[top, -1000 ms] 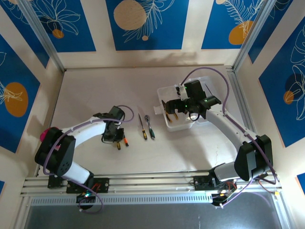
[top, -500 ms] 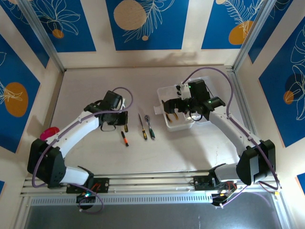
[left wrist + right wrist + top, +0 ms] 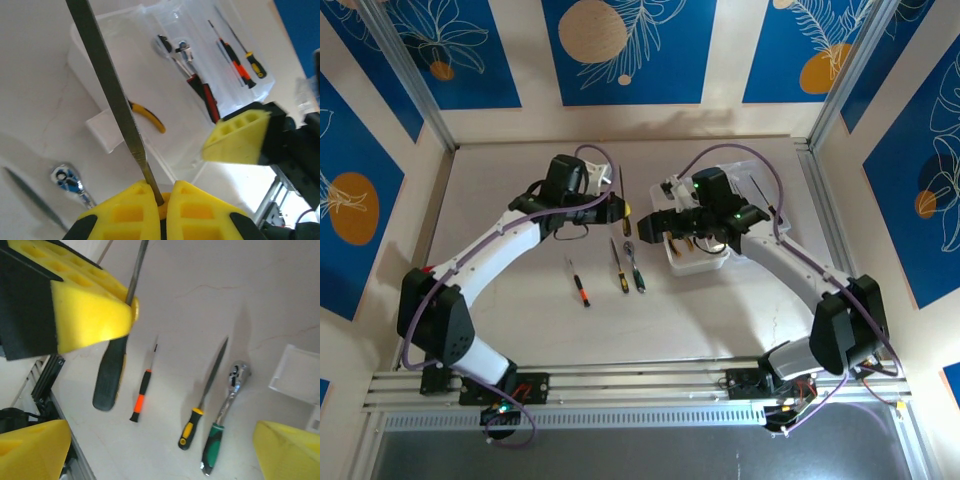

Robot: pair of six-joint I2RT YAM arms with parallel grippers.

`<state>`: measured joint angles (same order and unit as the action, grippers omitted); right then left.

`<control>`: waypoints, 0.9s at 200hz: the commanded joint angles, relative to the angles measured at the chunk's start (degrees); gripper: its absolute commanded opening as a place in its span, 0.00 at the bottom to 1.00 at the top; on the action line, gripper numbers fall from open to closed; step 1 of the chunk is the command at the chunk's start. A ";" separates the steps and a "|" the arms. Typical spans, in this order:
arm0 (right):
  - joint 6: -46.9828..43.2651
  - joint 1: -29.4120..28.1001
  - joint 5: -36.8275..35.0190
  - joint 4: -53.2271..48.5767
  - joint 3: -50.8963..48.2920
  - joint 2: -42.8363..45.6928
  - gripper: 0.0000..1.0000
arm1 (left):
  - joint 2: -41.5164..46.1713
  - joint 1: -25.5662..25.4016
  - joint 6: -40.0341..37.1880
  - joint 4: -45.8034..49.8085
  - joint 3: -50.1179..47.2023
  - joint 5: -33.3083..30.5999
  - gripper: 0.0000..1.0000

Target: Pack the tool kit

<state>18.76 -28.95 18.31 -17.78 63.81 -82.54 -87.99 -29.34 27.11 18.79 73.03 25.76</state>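
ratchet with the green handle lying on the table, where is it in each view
Top external: the ratchet lies at centre, just left of the clear box.
Left wrist: the ratchet shows its head at lower left.
Right wrist: the ratchet is at lower right, green handle toward the bottom edge.
Shared landmark: the file clamped in the left gripper.

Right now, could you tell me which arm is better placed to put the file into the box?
Probably left. The left end effector is shut on the file, right beside the box. The right end effector is open and empty.
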 commanded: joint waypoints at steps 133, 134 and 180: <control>2.02 -2.77 3.85 3.65 6.85 -5.88 0.09 | -0.78 -0.98 3.68 -9.34 -0.26 7.19 0.00; 2.04 -2.78 3.85 3.60 6.85 -5.83 0.08 | -0.74 -0.98 3.67 -9.36 -0.26 7.20 0.00; -0.48 -0.42 1.34 -0.97 6.41 -2.72 0.00 | 0.28 -0.29 -0.91 -3.47 0.38 1.63 0.56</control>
<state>20.75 -30.85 20.36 -14.90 69.12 -88.18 -88.82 -29.76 29.47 11.77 73.01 30.04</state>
